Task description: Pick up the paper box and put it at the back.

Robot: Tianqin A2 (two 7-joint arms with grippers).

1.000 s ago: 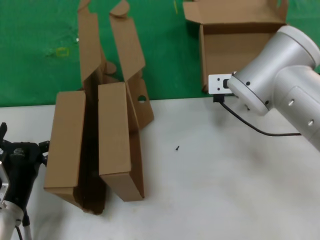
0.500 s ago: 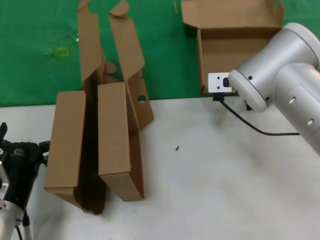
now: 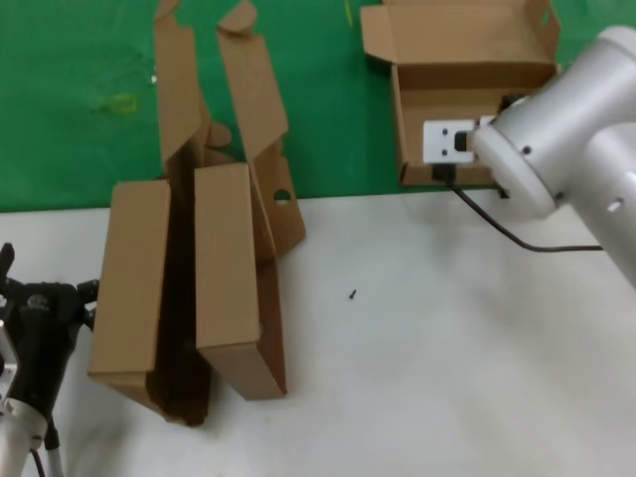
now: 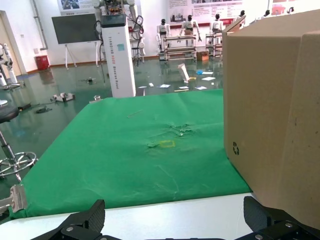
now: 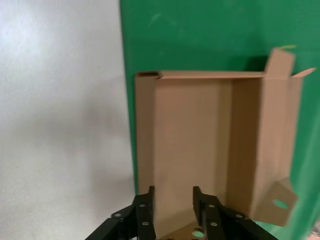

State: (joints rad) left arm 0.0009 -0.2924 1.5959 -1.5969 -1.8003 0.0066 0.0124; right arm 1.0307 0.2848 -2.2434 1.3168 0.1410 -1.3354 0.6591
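**Right claw over the open paper box**

My right claw [image 5: 172,212] stood narrowly parted, gripping nothing, above the paper box [image 3: 467,99], which lay open on the green back [image 3: 79,99] beside the white counter [image 3: 447,348]. My left claw [image 4: 175,227] was spread wide, low beside two more boxes [image 3: 189,278].

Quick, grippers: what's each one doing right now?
Left gripper: open, empty, parked low beside the standing boxes.
Right gripper: open, holding nothing, over the paper box.
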